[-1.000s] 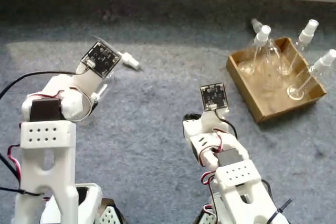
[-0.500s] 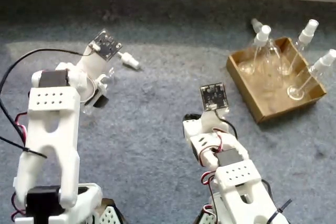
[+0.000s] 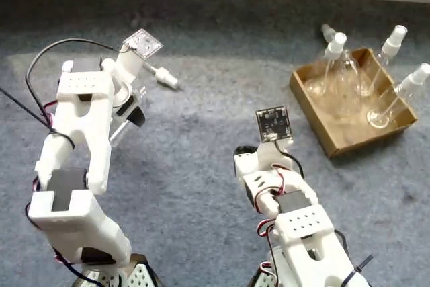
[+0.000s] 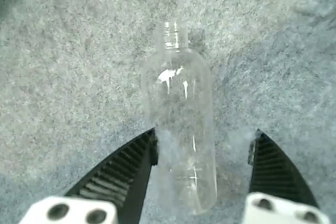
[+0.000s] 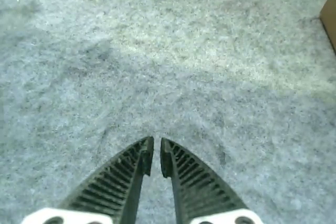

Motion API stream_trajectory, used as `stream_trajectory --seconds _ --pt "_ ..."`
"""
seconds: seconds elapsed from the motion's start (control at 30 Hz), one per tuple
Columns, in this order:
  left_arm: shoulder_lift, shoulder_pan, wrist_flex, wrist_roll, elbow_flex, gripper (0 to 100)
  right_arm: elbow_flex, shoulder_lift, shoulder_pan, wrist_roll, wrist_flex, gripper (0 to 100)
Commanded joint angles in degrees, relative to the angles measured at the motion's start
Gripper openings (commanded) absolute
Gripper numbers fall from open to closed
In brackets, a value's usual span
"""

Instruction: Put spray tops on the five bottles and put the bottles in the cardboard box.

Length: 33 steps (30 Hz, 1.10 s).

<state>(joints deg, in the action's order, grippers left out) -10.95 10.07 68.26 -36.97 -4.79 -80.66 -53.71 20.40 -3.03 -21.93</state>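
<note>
Capless bottle (image 4: 181,129) between wide left jaws — spray top (image 3: 165,77) nearby

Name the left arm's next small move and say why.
Probably close the left end effector on the bottle: its fingers stand open on either side of the uncapped bottle, which lies on the carpet, so a grasp looks ready.

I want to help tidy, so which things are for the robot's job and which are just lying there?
For the job: uncapped bottle, loose spray top, cardboard box, four capped bottles inside it.
Just there: grey carpet.
</note>
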Motion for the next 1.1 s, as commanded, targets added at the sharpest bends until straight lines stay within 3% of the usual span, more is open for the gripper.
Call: stream_trajectory --seconds 0.0,0.47,0.73,0.87,1.07 --pt "-5.32 -0.57 -0.88 -0.44 8.04 24 0.13 -1.36 0.48 -0.18 1.19 0.5" --pt "-14.37 -0.75 -0.44 0.0 12.09 24 0.13 -1.36 0.48 -0.18 1.19 0.5" --pt "-14.37 -1.1 3.16 0.0 12.09 4 0.13 -1.36 0.48 -0.18 1.19 0.5" --pt "-14.29 -1.19 5.89 0.0 12.18 4 0.13 -1.36 0.48 -0.18 1.19 0.5" --pt "-12.53 -6.64 12.04 0.0 12.18 3 0.13 -1.36 0.48 -0.18 1.19 0.5"
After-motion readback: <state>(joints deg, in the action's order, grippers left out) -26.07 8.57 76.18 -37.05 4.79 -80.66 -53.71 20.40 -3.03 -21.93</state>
